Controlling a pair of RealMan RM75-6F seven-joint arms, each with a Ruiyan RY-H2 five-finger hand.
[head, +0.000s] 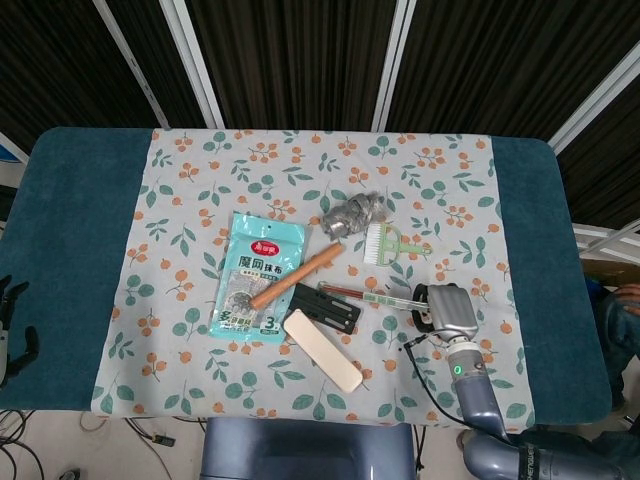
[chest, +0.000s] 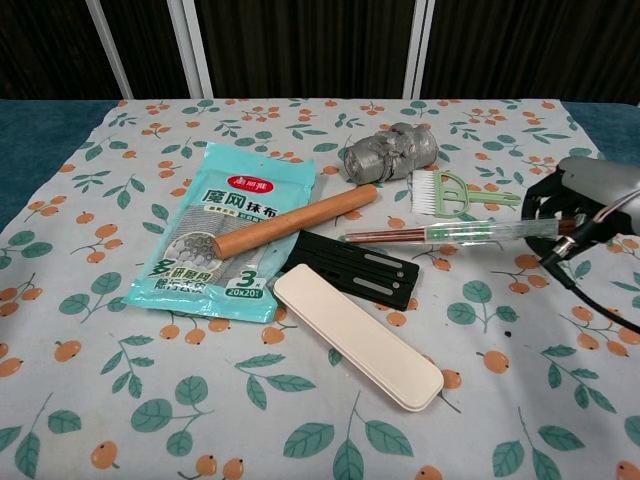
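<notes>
One end of a clear packet of chopsticks (chest: 440, 234) is held pinched in the right robot hand (chest: 575, 205), its far end reaching over the black tray (chest: 352, 267) on the tabletop (chest: 120, 400); it is judged light, stiff and slippery, best gripped firmly near the end.

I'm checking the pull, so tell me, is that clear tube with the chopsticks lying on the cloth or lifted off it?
Lifted. The right hand holds one end of the clear tube, which hangs level above the black tray; contact at its far end cannot be told.
</notes>
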